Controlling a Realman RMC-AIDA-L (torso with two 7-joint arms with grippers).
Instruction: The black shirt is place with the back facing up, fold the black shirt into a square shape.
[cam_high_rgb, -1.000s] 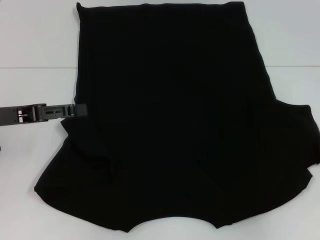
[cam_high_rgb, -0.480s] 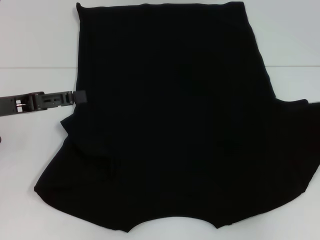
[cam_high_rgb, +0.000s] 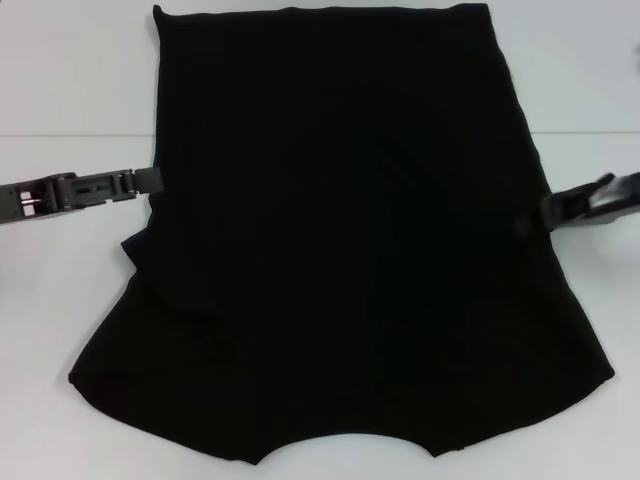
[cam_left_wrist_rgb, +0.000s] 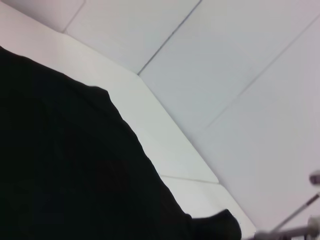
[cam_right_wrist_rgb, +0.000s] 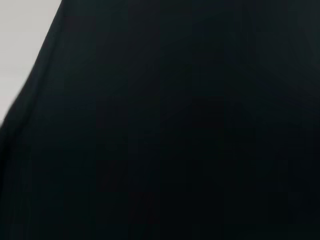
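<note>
The black shirt lies spread flat on the white table, plain side up, with its hem at the far end and the collar notch at the near edge. In the head view my left gripper reaches in low from the left, and its tip meets the shirt's left edge about halfway along. On the opposite side, my right gripper touches the shirt's right edge at about the same height. Black shirt cloth fills the lower part of the left wrist view. Shirt cloth covers nearly all of the right wrist view.
The white table shows on both sides of the shirt, with a thin seam line running across it. The left sleeve area is bunched with a few wrinkles. A pale table edge shows past the cloth in the left wrist view.
The right sleeve that stuck out to the right no longer shows there. My right gripper has come into view at the right edge. My left gripper has barely moved.
</note>
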